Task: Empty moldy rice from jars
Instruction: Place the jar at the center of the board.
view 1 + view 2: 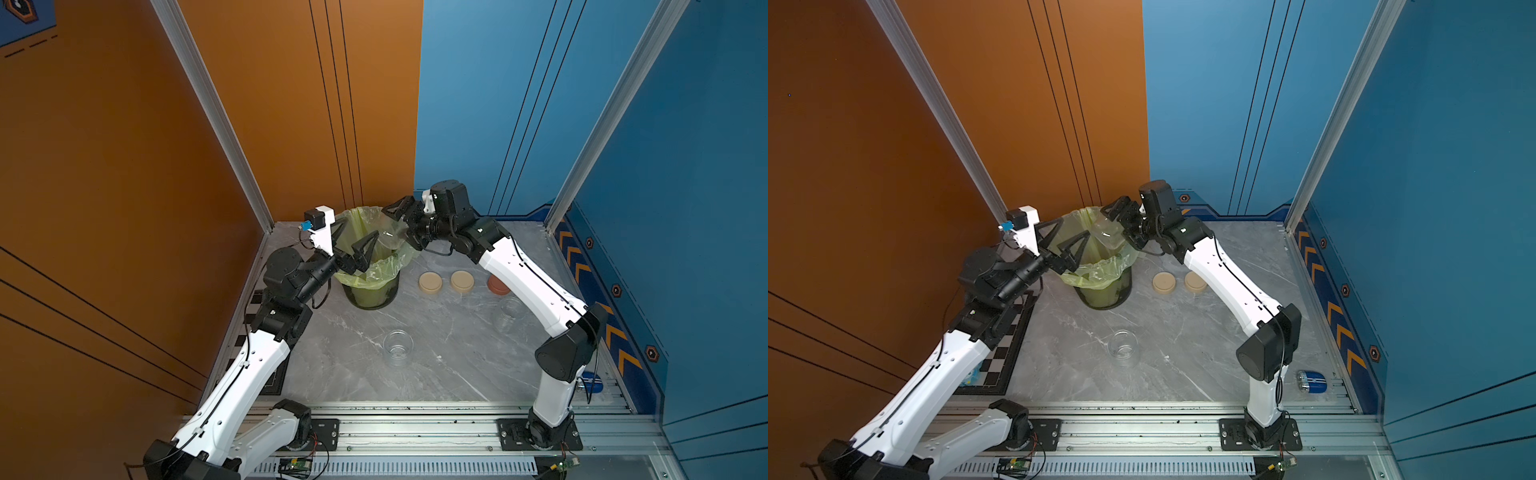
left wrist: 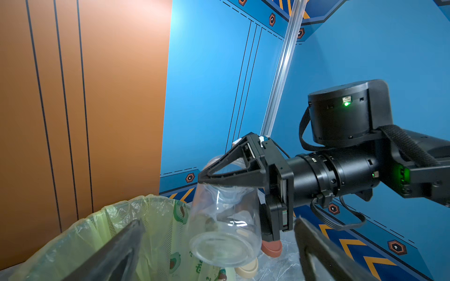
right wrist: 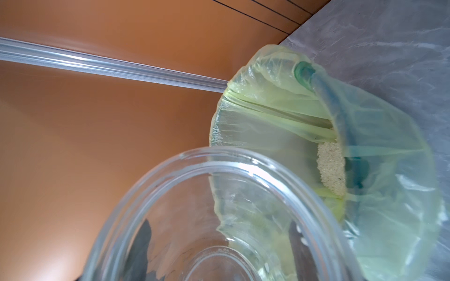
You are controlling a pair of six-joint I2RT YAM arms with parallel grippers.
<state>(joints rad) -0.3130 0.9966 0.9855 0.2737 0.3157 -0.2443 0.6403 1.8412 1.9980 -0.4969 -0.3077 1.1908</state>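
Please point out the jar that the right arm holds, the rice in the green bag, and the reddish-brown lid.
held jar [image 2: 224, 219], left wrist view, on its clear side wall.
moldy rice [image 3: 331, 167], right wrist view, middle of the grain pile.
reddish-brown lid [image 1: 496, 286], a top view, its top face.

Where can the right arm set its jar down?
Held jar is above the bin's edge. Free: table between the lids and middle jar; also that jar to front rail. Crowded: beside bin, and around the jar under the right arm.
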